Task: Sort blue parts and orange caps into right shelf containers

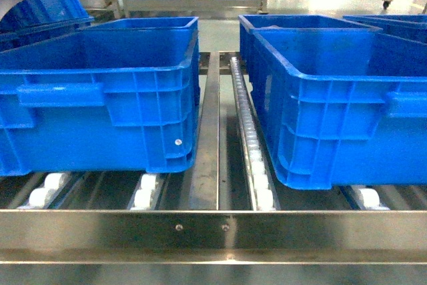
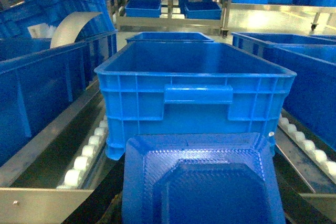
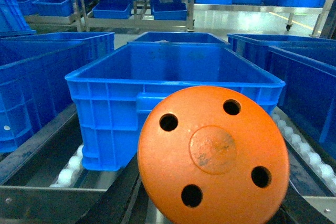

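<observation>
Stainless-steel shelf (image 1: 213,231) carries two blue containers (image 1: 100,91) (image 1: 340,105) behind its front rail, an open roller lane between them. Close before each wrist camera: blue part (image 2: 202,179) left, orange cap (image 3: 212,153) right. Both grippers partly show; each most likely holds its item.

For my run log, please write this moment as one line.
left wrist: blue part before a container | right wrist: orange cap before another container | shelf: rollers visible | jaws: partly hidden

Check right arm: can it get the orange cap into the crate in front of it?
Probably yes. In the right wrist view the orange cap sits close to the camera, facing the blue crate, whose top is open and nothing visible between them. The gripper itself is partly visible, and it most likely holds the cap.
</observation>
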`<state>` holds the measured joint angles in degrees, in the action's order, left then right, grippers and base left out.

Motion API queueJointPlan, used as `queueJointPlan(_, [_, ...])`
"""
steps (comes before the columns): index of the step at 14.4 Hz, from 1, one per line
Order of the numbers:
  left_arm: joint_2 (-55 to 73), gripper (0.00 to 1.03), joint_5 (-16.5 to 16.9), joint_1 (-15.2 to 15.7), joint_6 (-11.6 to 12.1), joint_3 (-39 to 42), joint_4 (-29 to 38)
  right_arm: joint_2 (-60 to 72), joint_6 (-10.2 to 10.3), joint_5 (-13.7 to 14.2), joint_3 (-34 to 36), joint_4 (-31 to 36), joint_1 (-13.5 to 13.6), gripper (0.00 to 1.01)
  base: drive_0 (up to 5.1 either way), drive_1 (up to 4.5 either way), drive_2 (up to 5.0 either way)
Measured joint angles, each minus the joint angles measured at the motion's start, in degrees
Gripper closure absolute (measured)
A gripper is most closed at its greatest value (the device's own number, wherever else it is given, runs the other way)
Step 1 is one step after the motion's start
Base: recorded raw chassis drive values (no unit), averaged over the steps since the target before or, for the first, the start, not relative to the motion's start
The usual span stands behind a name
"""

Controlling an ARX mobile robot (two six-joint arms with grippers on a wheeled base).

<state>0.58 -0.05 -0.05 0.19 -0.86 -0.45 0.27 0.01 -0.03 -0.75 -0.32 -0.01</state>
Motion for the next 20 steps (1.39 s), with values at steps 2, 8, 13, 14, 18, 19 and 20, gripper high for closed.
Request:
queueJointPlan(2, [0.0,0.6,-0.04,0.0,0.0,0.0,0.0,0.0,0.0,0.02,0.0,-0.09,0.0,0.59,0.0,4.25,-4.2])
queueJointPlan(8, [0.0,0.6,0.04,0.0,0.0,0.0,0.04,0.02,0.0,0.0,0.0,-0.04,0.0,0.59,0.0,0.0,0.0])
queueJointPlan(13, [0.0,0.6,0.04,0.0,0.0,0.0,0.04,0.02,0.0,0.0,0.0,-0.04,0.0,0.59,0.0,0.0,0.0])
queueJointPlan(14, [0.0,0.6,0.04,0.0,0.0,0.0,0.04,0.02,0.0,0.0,0.0,-0.04,0.0,0.59,0.0,0.0,0.0])
queueJointPlan(18, [0.0,0.6,0.04,0.0,0.0,0.0,0.04,0.02,0.0,0.0,0.0,-0.04,0.0,0.59,0.0,0.0,0.0])
queueJointPlan(19, [0.0,0.6,0.04,0.0,0.0,0.0,0.04,0.02,0.0,0.0,0.0,-0.04,0.0,0.59,0.0,0.0,0.0])
queueJointPlan(20, [0.0,0.6,0.04,0.0,0.0,0.0,0.04,0.02,0.0,0.0,0.0,-0.04,0.0,0.59,0.0,0.0,0.0])
